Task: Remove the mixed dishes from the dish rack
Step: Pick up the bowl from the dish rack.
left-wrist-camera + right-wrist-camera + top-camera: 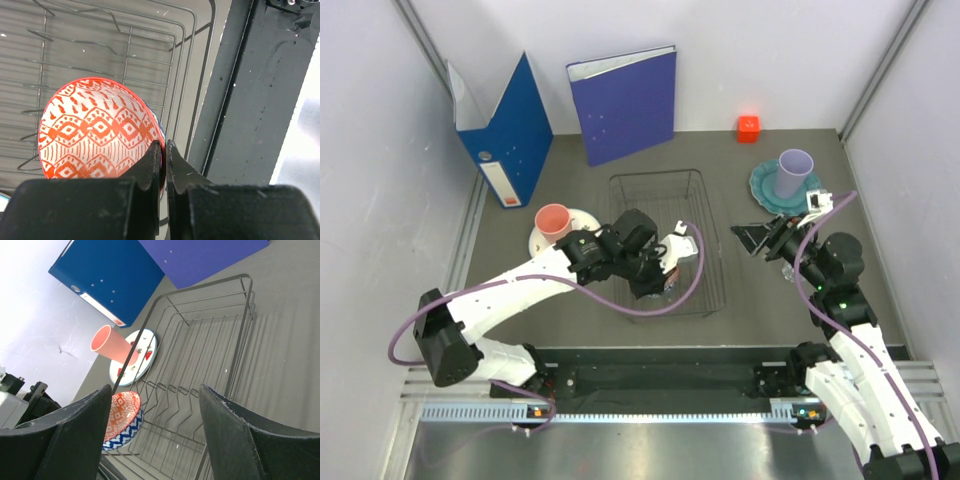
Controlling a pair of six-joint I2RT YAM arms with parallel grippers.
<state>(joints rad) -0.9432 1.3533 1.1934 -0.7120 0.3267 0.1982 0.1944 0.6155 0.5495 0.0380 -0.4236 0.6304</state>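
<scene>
The black wire dish rack (705,215) stands mid-table. My left gripper (655,283) reaches into its near end and is shut on the rim of the small bowl (95,130), which has a reddish patterned inside and a blue-white outside (122,421). The bowl tilts by the rack's near wall. The pink cup (552,219) stands on the white plate with red marks (582,215), left of the rack. The lavender cup (794,172) stands on the teal plate (763,190) at the right. My right gripper (752,240) is open and empty, right of the rack. The glass tumbler is not clearly visible.
Two blue binders (510,125) (625,100) stand at the back wall behind the rack. A small red cube (748,127) sits at the back right. A black rail (250,100) runs along the table's near edge, close to the bowl.
</scene>
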